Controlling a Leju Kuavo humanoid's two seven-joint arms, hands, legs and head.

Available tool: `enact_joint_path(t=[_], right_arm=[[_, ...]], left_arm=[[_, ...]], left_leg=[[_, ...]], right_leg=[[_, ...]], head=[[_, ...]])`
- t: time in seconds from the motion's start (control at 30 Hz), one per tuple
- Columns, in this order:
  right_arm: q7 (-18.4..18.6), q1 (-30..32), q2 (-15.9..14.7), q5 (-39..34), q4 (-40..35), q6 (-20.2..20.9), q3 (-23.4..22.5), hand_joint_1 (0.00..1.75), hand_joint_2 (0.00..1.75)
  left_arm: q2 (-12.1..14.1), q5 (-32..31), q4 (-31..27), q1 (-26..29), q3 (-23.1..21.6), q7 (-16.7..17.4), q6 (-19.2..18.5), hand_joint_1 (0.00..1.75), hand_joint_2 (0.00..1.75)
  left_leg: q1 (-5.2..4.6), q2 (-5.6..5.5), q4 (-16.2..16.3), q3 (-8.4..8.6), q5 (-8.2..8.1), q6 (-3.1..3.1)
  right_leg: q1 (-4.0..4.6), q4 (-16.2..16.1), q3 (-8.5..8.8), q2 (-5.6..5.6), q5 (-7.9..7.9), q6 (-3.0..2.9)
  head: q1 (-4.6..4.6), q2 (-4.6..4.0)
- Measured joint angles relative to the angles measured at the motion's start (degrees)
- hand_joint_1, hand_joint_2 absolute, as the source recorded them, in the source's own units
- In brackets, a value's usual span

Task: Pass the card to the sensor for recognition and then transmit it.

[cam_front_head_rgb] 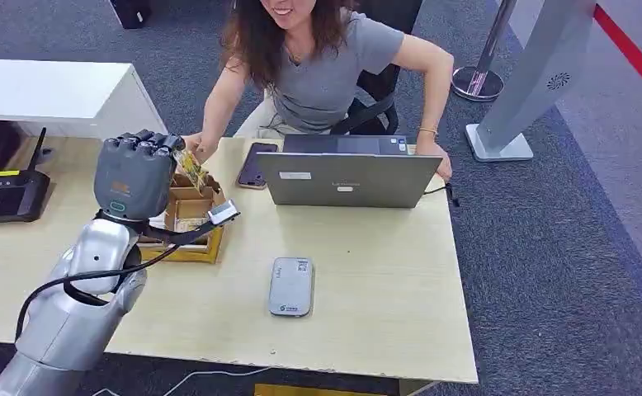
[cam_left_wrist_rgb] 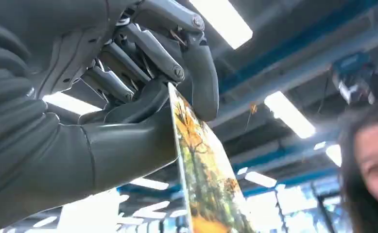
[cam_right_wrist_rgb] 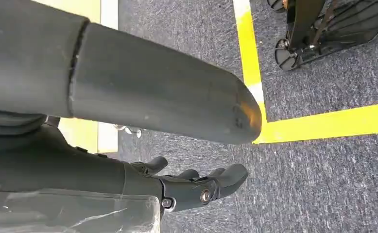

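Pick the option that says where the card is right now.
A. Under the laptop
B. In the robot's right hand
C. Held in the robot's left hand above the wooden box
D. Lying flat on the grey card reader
C: the left hand pinches the card over the wooden box; thumb and fingers clamp the card's edge in the left wrist view.

We are seeing a card [cam_left_wrist_rgb: 204, 170] printed with orange and yellow autumn foliage, green showing between the leaves. Our left hand [cam_front_head_rgb: 136, 173] is showing dark grey against the silver of its arm. The pale wood-grain table [cam_front_head_rgb: 359, 330] is carrying a silver-grey laptop [cam_front_head_rgb: 346, 177] at its far edge, a light grey sensor [cam_front_head_rgb: 291, 286] toward the near edge, and a yellowish wooden box [cam_front_head_rgb: 190, 223] near the left. A person is wearing a grey shirt [cam_front_head_rgb: 330, 70]. Our right hand [cam_right_wrist_rgb: 197, 187] is showing dark grey over grey carpet [cam_right_wrist_rgb: 323, 194] striped with yellow lines.
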Motion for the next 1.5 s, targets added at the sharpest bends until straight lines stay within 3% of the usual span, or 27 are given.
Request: enact_joint_path(t=[0.1,0.2,0.43,0.57,0.67,0.7,0.73,0.77,0.8,1.2,1.5], right_arm=[[0.0,0.0,0.0,0.1,0.0,0.0,0.0,0.00,0.00],[0.0,0.0,0.0,0.3,0.1,0.0,0.2,0.00,0.00],[0.1,0.0,0.0,0.8,0.1,0.0,0.5,0.00,0.00],[0.1,0.0,0.0,0.8,0.1,0.0,0.6,0.00,0.00],[0.3,0.0,0.0,0.8,0.2,-0.1,0.7,0.00,0.00],[0.5,0.1,0.0,0.8,0.2,-0.2,0.7,0.00,0.00],[0.6,0.1,0.0,0.7,0.2,-0.2,0.7,0.00,0.00],[0.6,0.1,0.0,0.7,0.2,-0.2,0.7,0.00,0.00],[0.6,0.0,0.0,0.7,0.2,-0.2,0.7,0.00,0.00],[0.6,0.0,0.0,0.7,0.3,-0.2,0.7,0.00,0.00],[1.2,0.1,0.0,0.6,0.3,-0.2,0.7,0.00,0.00]], left_arm=[[-0.1,0.0,-0.2,-0.7,0.2,0.4,0.1,1.75,1.75],[1.1,0.0,0.4,-2.0,0.2,3.2,-0.1,1.75,1.75],[4.7,0.0,9.7,-5.8,2.0,3.6,2.0,1.75,1.75],[5.5,0.0,12.2,-6.3,2.7,3.6,2.3,1.75,1.75],[6.4,0.0,13.5,-6.6,2.7,5.5,1.8,1.75,1.75],[6.8,0.0,14.2,-6.7,2.7,5.6,1.9,1.66,1.75],[7.1,0.0,14.8,-6.9,2.7,5.7,2.0,1.27,1.75],[7.3,0.0,15.3,-7.1,2.7,5.8,2.2,0.72,1.75],[7.5,0.0,15.8,-7.2,2.7,5.9,2.3,0.00,1.75],[8.2,0.0,18.6,-7.3,2.7,7.3,3.0,0.00,1.75],[8.8,0.0,16.3,-4.0,2.6,7.8,3.3,0.00,1.75]], left_leg=[[0.01,-0.01,0.0,0.00,0.00,0.00],[0.03,0.00,0.0,0.00,0.00,0.00],[0.04,0.00,0.0,0.01,0.04,-0.07],[0.03,-0.01,0.0,0.00,0.04,-0.07],[0.03,0.03,0.0,0.00,0.04,-0.06],[0.03,0.03,0.0,0.00,0.04,-0.06],[0.03,0.02,0.0,0.00,0.04,-0.06],[0.03,0.01,0.0,0.00,0.04,-0.06],[0.03,0.01,0.0,0.00,0.04,-0.06],[0.04,0.01,0.0,-0.01,0.04,-0.07],[0.04,0.01,0.0,-0.01,0.04,-0.07]], right_leg=[[0.00,0.0,0.00,0.00,0.00,0.00],[0.02,0.0,-0.01,0.01,0.00,0.00],[0.07,0.1,-0.01,0.03,0.00,-0.01],[0.07,0.1,-0.01,0.02,0.00,-0.01],[0.07,0.1,-0.02,0.04,0.00,-0.01],[0.07,0.1,-0.03,0.05,0.00,-0.01],[0.07,0.1,-0.03,0.04,0.00,-0.01],[0.07,0.1,-0.03,0.03,0.00,-0.01],[0.07,0.1,-0.02,0.03,0.00,-0.01],[0.07,0.1,-0.02,0.04,0.00,-0.01],[0.07,0.1,-0.02,0.03,0.00,-0.01]], head=[[0.02,0.00],[0.00,0.00],[0.00,0.00],[0.00,0.00],[0.00,0.00],[0.02,0.00],[0.02,0.00],[0.02,0.00],[0.00,0.02],[0.02,0.02],[0.00,0.00]])
